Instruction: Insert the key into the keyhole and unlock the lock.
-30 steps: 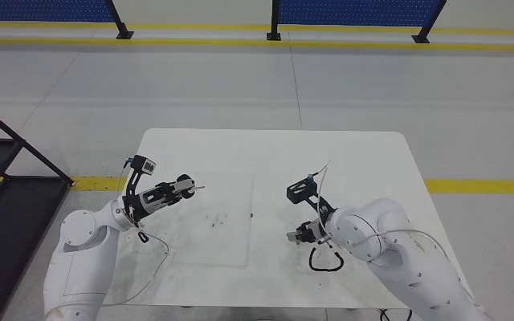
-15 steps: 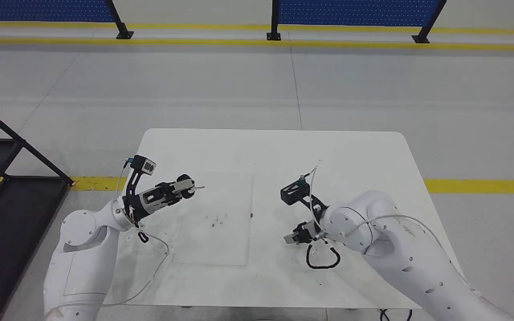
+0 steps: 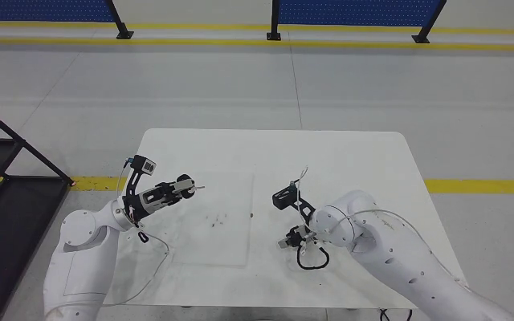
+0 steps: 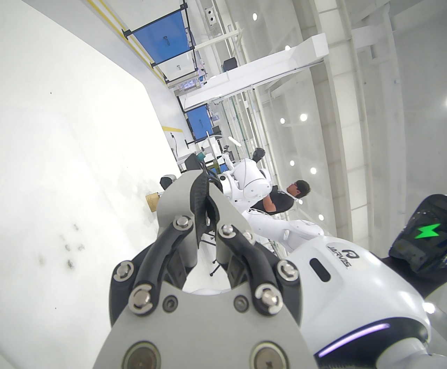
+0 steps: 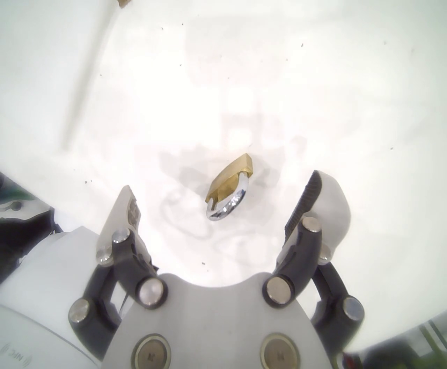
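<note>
1. Over the last second the right gripper (image 3: 283, 241) has slid across the table (image 3: 361, 152) toward the robot's left and a little nearer its body. The wrist above it has swung the same way. The left arm has kept its place throughout.
2. The right gripper's jaws stand released and spread wide. They hang low over the tabletop, and neither finger touches anything.
3. The lock (image 5: 228, 188) is a brass padlock with a bright chrome shackle. It lies on the bare table just ahead of the right gripper, in line with the gap between the two fingers and apart from both.
4. The lock's shackle end points back toward the right gripper's palm, and its brass body points away from it.
5. The left gripper (image 3: 191, 186) sits over the table's left side, well apart from the lock. Its jaws are clenched, and in the left wrist view the ribbed black pads (image 4: 200, 199) press together with no gap.
6. The key (image 3: 199, 188) is held in that clenched grip. In the top view it shows as a thin pale sliver jutting from the fingertips toward the middle of the table, too small to tell more.
7. A cluster of dark specks (image 3: 217, 218) marks the tabletop between the two grippers, nearer the left one.
8. A brass-coloured scrap (image 5: 122, 2) sits at the very edge of the right wrist view. It is cut off there, and what it is cannot be told.
</note>
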Robot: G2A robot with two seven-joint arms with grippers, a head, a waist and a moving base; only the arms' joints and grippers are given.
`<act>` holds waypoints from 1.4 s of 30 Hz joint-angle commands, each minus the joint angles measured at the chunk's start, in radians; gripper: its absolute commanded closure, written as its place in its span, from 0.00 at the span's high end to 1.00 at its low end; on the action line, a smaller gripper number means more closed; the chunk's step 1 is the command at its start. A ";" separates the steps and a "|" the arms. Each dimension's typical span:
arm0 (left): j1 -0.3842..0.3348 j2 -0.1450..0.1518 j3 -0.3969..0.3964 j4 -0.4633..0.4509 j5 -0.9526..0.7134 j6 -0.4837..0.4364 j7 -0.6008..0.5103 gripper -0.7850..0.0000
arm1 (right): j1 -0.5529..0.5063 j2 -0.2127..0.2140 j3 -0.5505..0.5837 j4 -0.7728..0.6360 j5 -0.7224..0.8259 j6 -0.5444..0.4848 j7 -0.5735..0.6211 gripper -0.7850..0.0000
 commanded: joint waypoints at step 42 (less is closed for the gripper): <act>0.000 0.000 0.000 0.000 0.000 0.000 0.000 0.00 | 0.071 0.018 -0.016 0.035 0.170 0.057 -0.057 0.00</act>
